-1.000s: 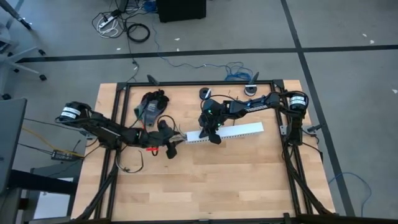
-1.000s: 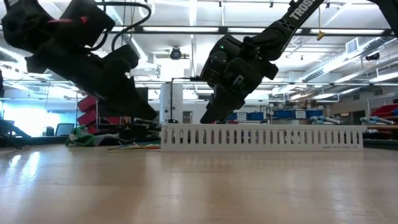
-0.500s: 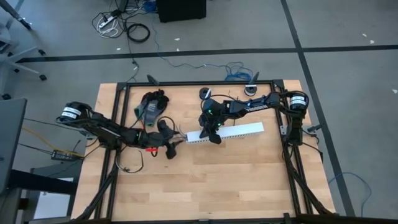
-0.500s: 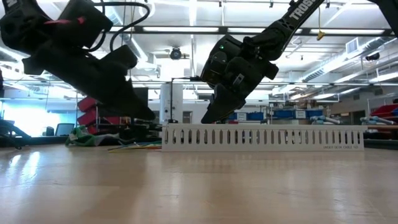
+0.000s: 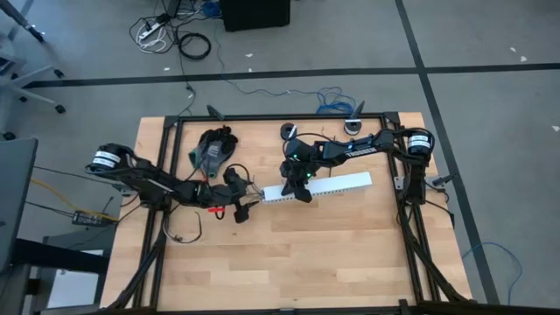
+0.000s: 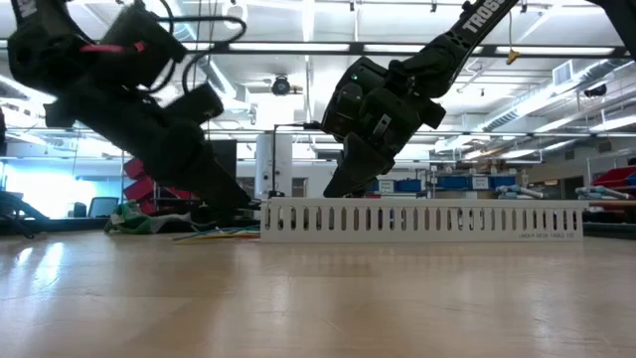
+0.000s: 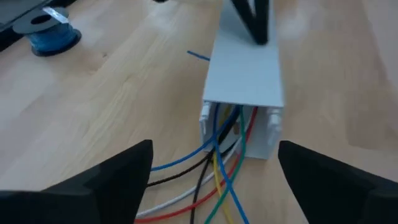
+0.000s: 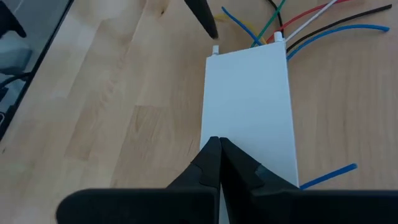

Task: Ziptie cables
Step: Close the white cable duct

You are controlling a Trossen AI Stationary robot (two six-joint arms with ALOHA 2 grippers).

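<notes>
Your left gripper (image 7: 211, 171) is wide open, nothing in it. Fingers (image 7: 118, 171) sit well apart on either side of the cables (image 7: 214, 165) in the left wrist view, not touching them. The cables here are coloured wires – blue, black, yellow, red, green, white – fanning out of the near open end of the white duct (image 7: 244, 74) and running toward the wrist cam.

From the high view, left gripper (image 5: 241, 203) is just beside the duct's (image 5: 337, 185) left end, low over the table (image 5: 289, 254). Cables (image 5: 255, 192) sit between that gripper and the duct end, but they're tiny there, so can't tell exact lay.

Right gripper (image 8: 217, 144) is fully closed, tips pressed on the duct's (image 8: 249, 93) lid, holding nothing between them. Cables (image 8: 298, 25) spill out the far end of the duct, well apart from those tips.

Low view: right gripper (image 6: 338, 187) comes down onto the top edge of the slotted duct (image 6: 427, 221) near its left end; left gripper (image 6: 231, 199) reaches down just left of it. Wires (image 6: 214, 235) lie flat on the table by that end.

Blue spool (image 7: 46, 34) sits off to one side, away from the duct.
</notes>
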